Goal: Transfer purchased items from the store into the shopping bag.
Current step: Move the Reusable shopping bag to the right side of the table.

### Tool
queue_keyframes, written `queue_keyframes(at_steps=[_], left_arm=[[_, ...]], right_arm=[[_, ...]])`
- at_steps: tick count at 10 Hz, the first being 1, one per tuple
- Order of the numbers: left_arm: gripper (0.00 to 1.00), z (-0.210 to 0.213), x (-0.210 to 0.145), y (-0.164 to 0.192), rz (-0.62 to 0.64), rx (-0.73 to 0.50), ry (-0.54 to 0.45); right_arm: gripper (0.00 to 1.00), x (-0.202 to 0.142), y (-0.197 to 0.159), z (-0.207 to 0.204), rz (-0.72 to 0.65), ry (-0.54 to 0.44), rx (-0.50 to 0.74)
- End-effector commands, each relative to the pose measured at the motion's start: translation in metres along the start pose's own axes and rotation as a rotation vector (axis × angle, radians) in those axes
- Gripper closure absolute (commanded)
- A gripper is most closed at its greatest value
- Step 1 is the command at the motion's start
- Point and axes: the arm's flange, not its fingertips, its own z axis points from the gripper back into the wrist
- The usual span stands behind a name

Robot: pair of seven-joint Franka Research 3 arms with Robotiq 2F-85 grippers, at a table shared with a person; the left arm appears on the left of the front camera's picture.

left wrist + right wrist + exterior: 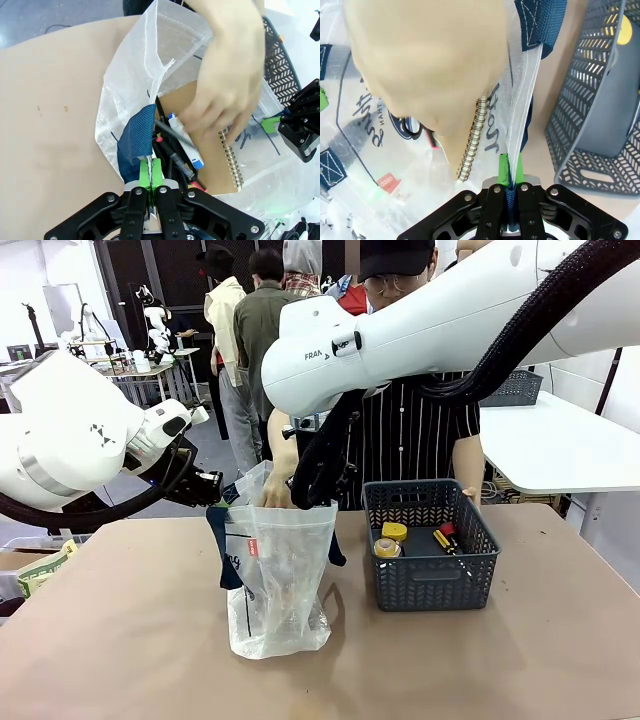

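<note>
**Inspector:** Left pincer, condition?

**Operator:** I read the left pincer at the bottom centre of its wrist view. Its pads are together, clamped on the rim of the bag just where a navy strap meets the film.

**Inspector:** Right side?

**Operator:** The right pincer sits at the bottom centre of its own view, pads pressed on the bag's opposite rim. A strip of film and strap runs from it toward the upper right.

**Inspector:** Between them?

**Operator:** The mouth is held open. A person's hand reaches in from the upper right of the left wrist view and lies on a tan spiral notebook standing inside the bag. Beside the notebook, toward centre, I note a white-and-blue pen-like item. I cannot identify it further.

**Inspector:** Bag's position?

**Operator:** In the front view it stands upright on the table, centre-left of the frame, held between both arms.

**Inspector:** Basket?

**Operator:** The basket is at centre-right, just right of the bag and apart from it. Inside I see a yellow tub, a roll touching it on the near side, and a tool to their right.
</note>
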Motion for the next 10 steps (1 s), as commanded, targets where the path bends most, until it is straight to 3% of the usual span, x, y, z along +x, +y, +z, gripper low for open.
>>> queue_keyframes(at_steps=[1,10], left_arm=[[1.0,0.0002,0.0003,0.002,0.013,-0.014,-0.006],[1.0,0.0002,0.0003,0.002,0.013,-0.014,-0.006]], right_arm=[[1.0,-0.0025,-0.0025,0.0006,0.002,0.0,-0.001],[1.0,-0.0025,-0.0025,0.0006,0.002,0.0,-0.001]])
